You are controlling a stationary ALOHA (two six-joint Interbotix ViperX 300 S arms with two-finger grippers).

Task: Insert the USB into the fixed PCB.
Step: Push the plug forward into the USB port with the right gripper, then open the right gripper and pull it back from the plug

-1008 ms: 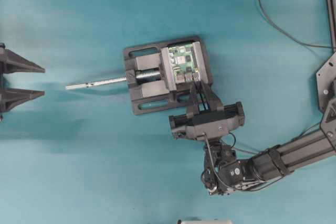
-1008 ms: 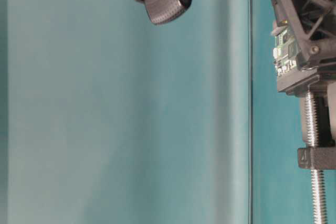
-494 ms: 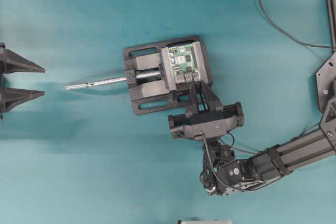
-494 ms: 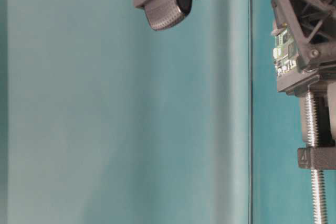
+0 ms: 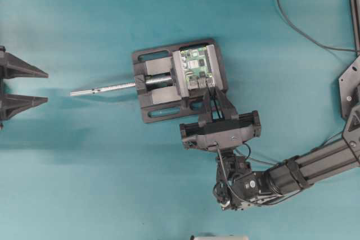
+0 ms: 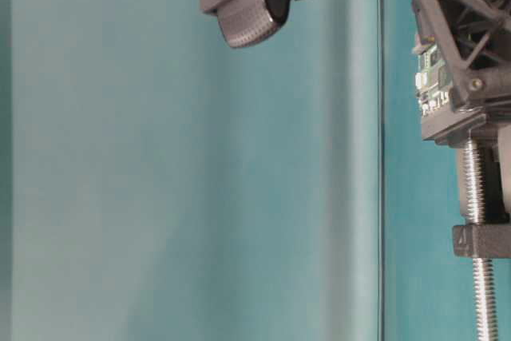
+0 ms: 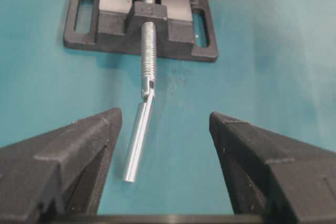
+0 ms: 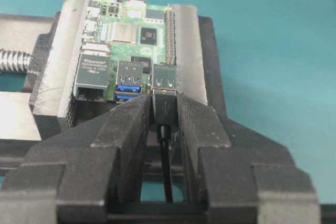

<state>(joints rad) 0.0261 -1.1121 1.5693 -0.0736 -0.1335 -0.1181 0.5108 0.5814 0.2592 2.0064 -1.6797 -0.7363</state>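
The fixed PCB (image 5: 197, 67) (image 8: 131, 35) is a small green board clamped in a black vise (image 5: 163, 96). In the table-level view the PCB (image 6: 431, 77) shows only in part. My right gripper (image 5: 209, 86) (image 8: 165, 104) is shut on the USB (image 8: 165, 109), a dark plug whose thin black cable runs back between the fingers. The plug's front end meets the mouth of the right-hand silver port (image 8: 164, 81); its metal tip is hidden. My left gripper (image 5: 47, 87) (image 7: 165, 116) stands open and empty at the far left, well away from the vise.
The vise's silver screw rod (image 5: 104, 89) (image 7: 139, 140) sticks out leftward toward the left gripper. A silver ethernet socket (image 8: 92, 74) and a blue USB port (image 8: 129, 85) sit left of the plug. A loose black cable (image 5: 292, 23) lies at the back right.
My right gripper, still holding the USB, has edged slightly away from the PCB. The left gripper has not moved.
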